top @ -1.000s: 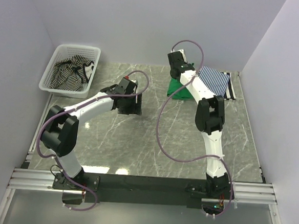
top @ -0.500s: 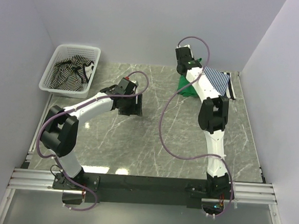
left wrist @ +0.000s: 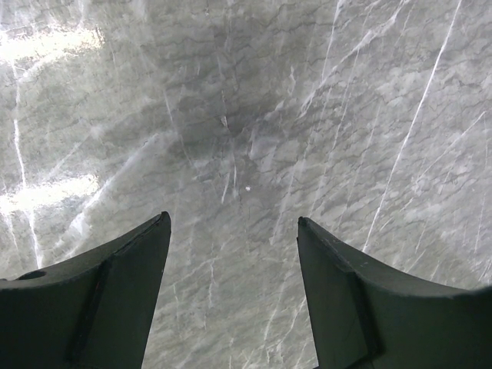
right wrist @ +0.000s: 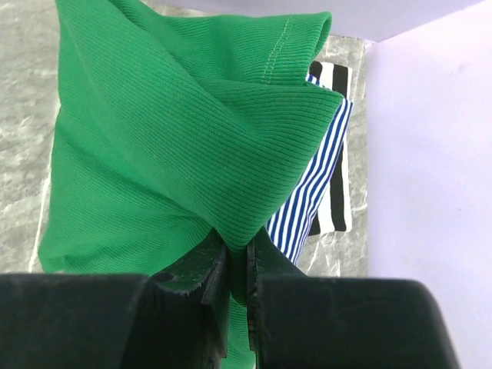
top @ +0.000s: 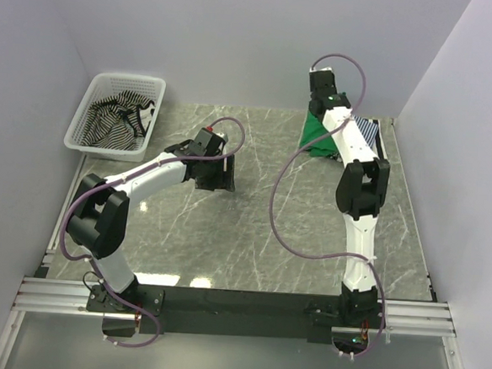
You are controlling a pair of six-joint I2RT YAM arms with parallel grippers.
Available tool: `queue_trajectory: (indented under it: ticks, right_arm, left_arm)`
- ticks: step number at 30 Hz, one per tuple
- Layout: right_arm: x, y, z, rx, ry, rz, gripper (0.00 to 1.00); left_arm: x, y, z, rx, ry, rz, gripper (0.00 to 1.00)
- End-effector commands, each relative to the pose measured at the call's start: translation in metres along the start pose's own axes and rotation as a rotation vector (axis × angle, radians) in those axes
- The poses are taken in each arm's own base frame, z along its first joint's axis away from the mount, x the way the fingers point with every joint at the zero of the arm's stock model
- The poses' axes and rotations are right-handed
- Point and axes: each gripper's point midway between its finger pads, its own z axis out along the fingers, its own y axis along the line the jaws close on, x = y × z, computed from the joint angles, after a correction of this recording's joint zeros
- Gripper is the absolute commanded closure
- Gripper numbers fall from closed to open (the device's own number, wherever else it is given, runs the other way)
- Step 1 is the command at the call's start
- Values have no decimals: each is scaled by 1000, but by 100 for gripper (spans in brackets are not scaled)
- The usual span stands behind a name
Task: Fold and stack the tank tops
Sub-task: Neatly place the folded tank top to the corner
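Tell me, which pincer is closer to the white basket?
Left. The left pincer hovers open, right of the basket; the right pincer sits much farther right, clamped on the green top.

Green top (right wrist: 154, 138) (bunched) above blue-striped top (right wrist: 311, 192)

Left claw (left wrist: 232, 231) spread wide, arm bent low; right claw (right wrist: 238, 257) clamped tight, arm stretched forward

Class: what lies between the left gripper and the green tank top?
Between the left gripper and green tank top, only bare marble table, crossed by a purple cable (top external view).
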Motion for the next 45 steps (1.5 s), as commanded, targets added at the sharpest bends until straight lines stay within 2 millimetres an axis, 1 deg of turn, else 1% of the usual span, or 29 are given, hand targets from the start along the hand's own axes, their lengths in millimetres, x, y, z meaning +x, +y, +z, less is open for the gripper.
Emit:
queue_trajectory:
  ticks: [1,5,6,11,12,13,14,15,16,18,19,20,21,22,23,26,28,29,32,38,40,43,44,45]
  right_arm:
    - [-47,-57,-38,11,-140,160,100]
    - [-44,-65,-31,-23,-139,213,100]
    - [-42,-71,-27,-21,-135,233,100]
    - [-33,-78,-15,-59,-121,288,100]
    - [-28,-77,-11,-71,-111,302,100]
    - [-25,-81,-7,-78,-107,321,100]
    - [-23,-79,-4,-102,-105,346,100]
    - [-15,-77,2,-114,-87,356,100]
    - [-14,-79,4,-121,-91,373,100]
    - [-6,-83,12,-137,-77,419,100]
    - [-4,-77,14,-158,-73,423,100]
    - [6,-92,24,-142,-55,481,100]
    - [11,-92,28,-156,-45,496,100]
    - [12,-95,30,-156,-49,514,100]
    - [17,-100,34,-150,-41,539,100]
    - [25,-104,41,-142,-28,579,100]
    - [32,-113,46,-128,-21,606,100]
    - [37,-112,49,-129,-11,617,100]
    - [43,-118,53,-118,-11,646,100]
    - [64,-130,65,-85,17,715,100]
    - [67,-136,66,-68,17,731,100]
    - [71,-141,67,-48,23,758,100]
    - [75,-146,68,-30,28,768,100]
    - [74,-149,66,-29,21,777,100]
  left_arm:
    - [-13,-12,-13,56,-52,25,27]
    - [-13,-12,-13,56,-52,26,27]
    - [-13,-12,-13,56,-53,25,28]
    - [-13,-12,-13,58,-51,24,28]
    - [-12,-12,-12,59,-48,23,27]
    - [-12,-12,-12,57,-48,24,28]
    - [-11,-12,-12,57,-46,24,28]
    - [-11,-11,-11,56,-47,24,28]
    - [-12,-12,-12,57,-48,24,27]
    - [-11,-11,-11,55,-45,24,28]
    - [-12,-11,-12,56,-47,24,28]
    - [-11,-11,-11,55,-44,24,28]
    - [-11,-11,-11,56,-43,22,28]
    - [-11,-11,-11,57,-44,24,28]
    - [-11,-11,-11,57,-44,24,28]
    - [-11,-11,-11,55,-45,24,28]
    - [-11,-11,-11,56,-43,24,28]
    - [-10,-12,-10,59,-42,24,28]
    - [-11,-12,-10,59,-43,24,27]
    - [-10,-12,-9,60,-41,21,28]
    - [-10,-12,-9,61,-39,24,28]
    - [-10,-12,-9,60,-41,23,28]
    - [-10,-11,-9,58,-40,22,28]
    - [-10,-11,-9,59,-42,23,28]
